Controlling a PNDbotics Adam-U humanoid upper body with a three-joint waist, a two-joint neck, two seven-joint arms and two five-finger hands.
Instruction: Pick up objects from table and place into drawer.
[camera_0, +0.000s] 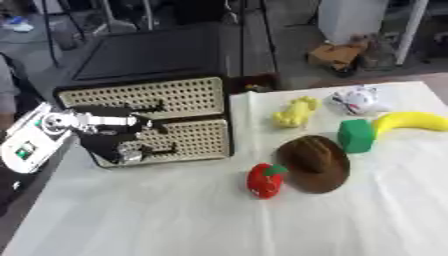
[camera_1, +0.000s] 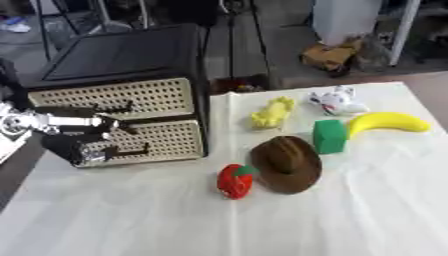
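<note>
left eye view shows my left arm coming in from the left edge, with a white panel on its forearm that the right eye view cuts off almost entirely. my left hand (camera_0: 129, 146) is at the front of the drawer unit (camera_0: 188, 92), a black box with two cream perforated drawer fronts stacked one above the other, standing at the far left of the white table (camera_0: 175, 215). my fingers are curled against the lower drawer (camera_0: 194, 140) near its dark handle (camera_0: 159, 149), but i cannot tell whether they actually close round it. my right hand is in neither view. the objects lie to the right of the unit, all on the table: a red apple-like toy (camera_0: 265, 181) nearest, touching or just beside a brown hat (camera_0: 315, 163); a green block (camera_0: 355, 135) just right of the hat, a yellow banana (camera_0: 411, 121) touching it; farther off a yellow soft toy (camera_0: 296, 112) and a white toy (camera_0: 357, 100). both drawers look closed.
</note>
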